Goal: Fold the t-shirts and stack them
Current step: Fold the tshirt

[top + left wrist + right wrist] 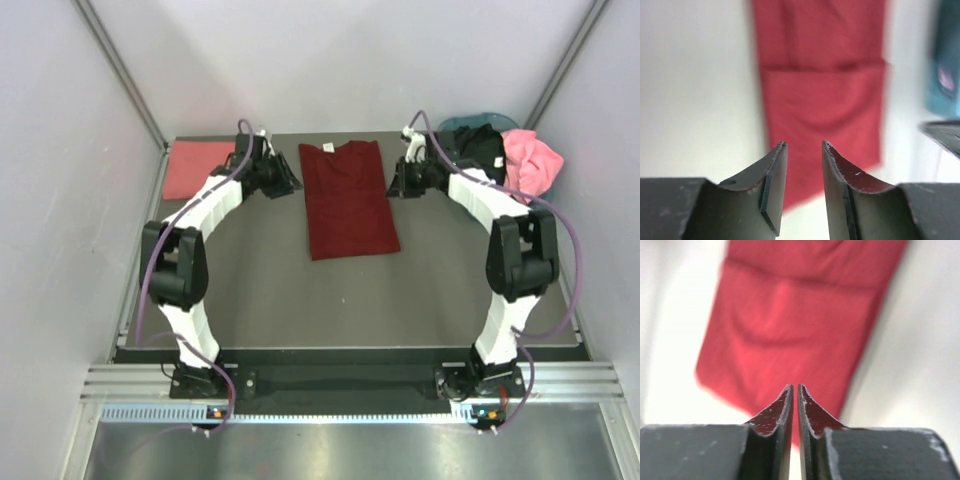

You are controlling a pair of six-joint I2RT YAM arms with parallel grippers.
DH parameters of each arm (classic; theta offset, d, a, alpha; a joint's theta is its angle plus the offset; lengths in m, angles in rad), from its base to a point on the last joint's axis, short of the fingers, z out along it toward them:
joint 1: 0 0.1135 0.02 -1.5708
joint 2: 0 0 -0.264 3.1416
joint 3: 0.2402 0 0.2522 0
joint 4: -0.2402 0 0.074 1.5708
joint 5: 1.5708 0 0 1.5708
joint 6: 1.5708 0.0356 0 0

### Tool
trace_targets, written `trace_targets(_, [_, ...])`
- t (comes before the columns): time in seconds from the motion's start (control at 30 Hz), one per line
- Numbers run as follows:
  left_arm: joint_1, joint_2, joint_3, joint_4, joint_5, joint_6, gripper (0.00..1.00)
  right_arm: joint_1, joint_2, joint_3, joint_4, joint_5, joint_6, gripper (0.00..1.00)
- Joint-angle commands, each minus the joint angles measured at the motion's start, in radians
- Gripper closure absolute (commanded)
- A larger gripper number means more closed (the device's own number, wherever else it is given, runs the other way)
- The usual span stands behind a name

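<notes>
Soft matt cloth on the dark maroon t-shirt (pixel 348 200), mid-table, lying smooth with faint creases. Same matt cloth, flat, on the salmon-pink shirt (pixel 197 168), far left. Far right, the black shirt (pixel 483 147) and bright pink shirt (pixel 532 160) are matt cloth, rumpled. The teal basket (pixel 462 124) looks like plastic. The table top (pixel 300 290) is matt grey and smooth. Bare metal rail (pixel 350 385) at the near edge. Smooth white arm shells (pixel 215 200). Matt black fingers with scuffed edges on the left gripper (pixel 804 144) and right gripper (pixel 795 386).

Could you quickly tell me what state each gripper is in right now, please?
Left gripper: partly open, holding nothing.
Right gripper: closed, with nothing between its fingers.
</notes>
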Motion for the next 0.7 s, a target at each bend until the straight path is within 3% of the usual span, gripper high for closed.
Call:
trace_targets(0.0, [-0.051, -0.078, -0.179, 0.143, 0.202, -0.063, 0.61, -0.012, -0.08, -0.14, 0.001, -0.149, 0.006, 0.94])
trace_targets(0.07, [-0.062, -0.092, -0.26, 0.235, 0.327, -0.148, 0.61, -0.014, -0.076, -0.209, 0.009, -0.19, -0.005, 0.94])
trace_targets(0.1, [-0.067, -0.094, -0.337, 0.35, 0.357, -0.206, 0.62, -0.014, -0.066, -0.226, 0.028, -0.231, -0.009, 0.94])
trace_targets(0.2, [-0.09, -0.08, -0.414, 0.466, 0.411, -0.26, 0.62, -0.017, -0.017, -0.283, 0.053, -0.288, -0.003, 0.94])
trace_targets(0.33, [-0.099, -0.057, -0.465, 0.423, 0.35, -0.234, 0.62, -0.044, 0.012, -0.347, 0.097, -0.287, 0.009, 0.94])
trace_targets(0.53, [-0.097, -0.043, -0.509, 0.293, 0.141, -0.163, 0.62, -0.116, 0.035, -0.392, 0.095, -0.262, 0.008, 0.94])
trace_targets(0.67, [-0.096, -0.058, -0.522, 0.262, 0.098, -0.159, 0.62, -0.112, 0.027, -0.392, 0.099, -0.294, 0.015, 0.92])
